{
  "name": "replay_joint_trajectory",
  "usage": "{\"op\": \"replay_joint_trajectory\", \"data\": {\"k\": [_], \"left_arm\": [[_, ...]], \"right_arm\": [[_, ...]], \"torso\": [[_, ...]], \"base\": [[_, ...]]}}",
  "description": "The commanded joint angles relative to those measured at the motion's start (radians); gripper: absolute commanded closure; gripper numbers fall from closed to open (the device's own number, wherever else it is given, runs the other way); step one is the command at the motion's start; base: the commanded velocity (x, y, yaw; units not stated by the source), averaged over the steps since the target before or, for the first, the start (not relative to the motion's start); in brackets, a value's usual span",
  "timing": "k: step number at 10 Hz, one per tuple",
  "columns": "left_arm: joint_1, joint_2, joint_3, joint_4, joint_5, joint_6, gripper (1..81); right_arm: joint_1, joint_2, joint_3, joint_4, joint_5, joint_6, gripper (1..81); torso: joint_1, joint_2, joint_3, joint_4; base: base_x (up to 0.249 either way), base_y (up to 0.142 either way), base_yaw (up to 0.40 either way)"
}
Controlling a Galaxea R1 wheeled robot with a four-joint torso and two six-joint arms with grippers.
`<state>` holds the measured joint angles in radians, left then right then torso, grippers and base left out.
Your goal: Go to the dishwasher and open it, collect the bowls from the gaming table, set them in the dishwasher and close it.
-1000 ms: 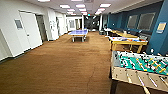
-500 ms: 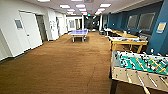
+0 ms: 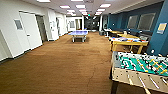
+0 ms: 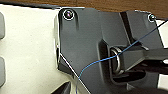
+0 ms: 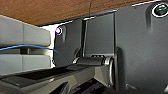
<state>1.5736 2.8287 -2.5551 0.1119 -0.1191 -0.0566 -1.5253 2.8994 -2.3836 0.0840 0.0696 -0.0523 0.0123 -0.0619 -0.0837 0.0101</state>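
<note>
While I look down a long carpeted room from the head camera, the brown carpet [image 3: 62, 65] runs from near me to the far end, under rows of ceiling lights [image 3: 80, 6]. At my near right stands a table-football table [image 3: 140, 71] with a green field, rods and a pale wooden side; I see no bowls on it. Beyond it on the right, against the dark blue wall [image 3: 130, 21], is the gaming table [image 3: 128, 41], a counter with a yellow edge and yellow legs whose top carries a many-coloured spread; small bright patches lie on it, but they are too blurred for me to tell whether they are the bowls. Farther along that wall sits another yellow counter [image 3: 117, 32]. Far ahead, near the middle of the room, a blue table-tennis table [image 3: 79, 33] stands well apart from the rest. On my left the white wall holds a white double door [image 3: 30, 31], with a darker opening just beyond it. I cannot make out the dishwasher anywhere in this room. From the left wrist I see my own dark plate, a thin blue cable [image 4: 105, 61] crossing it, and a strip of carpet; the right wrist gives much the same. From these I cannot tell whether the left gripper or the right gripper is open or closed.
</note>
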Motion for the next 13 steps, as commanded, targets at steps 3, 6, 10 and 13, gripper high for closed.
{"op": "replay_joint_trajectory", "data": {"k": [3, 6, 10, 13], "left_arm": [[-0.051, -0.014, -0.002, -0.003, 0.043, 0.000, 1.0], [-0.050, -0.015, -0.002, -0.003, 0.042, 0.001, 1.0], [-0.046, -0.015, -0.002, -0.003, 0.042, 0.000, 1.0], [-0.046, -0.011, -0.002, -0.003, 0.042, 0.000, 1.0]], "right_arm": [[0.064, -0.001, 0.012, -0.020, -0.047, -0.003, 1.0], [0.064, 0.000, 0.012, -0.020, -0.047, -0.004, 1.0], [0.064, 0.002, 0.009, -0.020, -0.047, -0.003, 1.0], [0.063, 0.004, 0.009, -0.026, -0.047, -0.004, 1.0]], "torso": [[0.000, 0.000, 0.000, 0.000], [0.000, 0.000, 0.000, 0.000], [-0.001, 0.000, 0.000, 0.000], [-0.003, -0.001, 0.000, 0.000]], "base": [[0.132, 0.000, 0.000], [0.167, 0.000, 0.000], [0.174, 0.000, 0.000], [0.173, 0.000, 0.000]]}}
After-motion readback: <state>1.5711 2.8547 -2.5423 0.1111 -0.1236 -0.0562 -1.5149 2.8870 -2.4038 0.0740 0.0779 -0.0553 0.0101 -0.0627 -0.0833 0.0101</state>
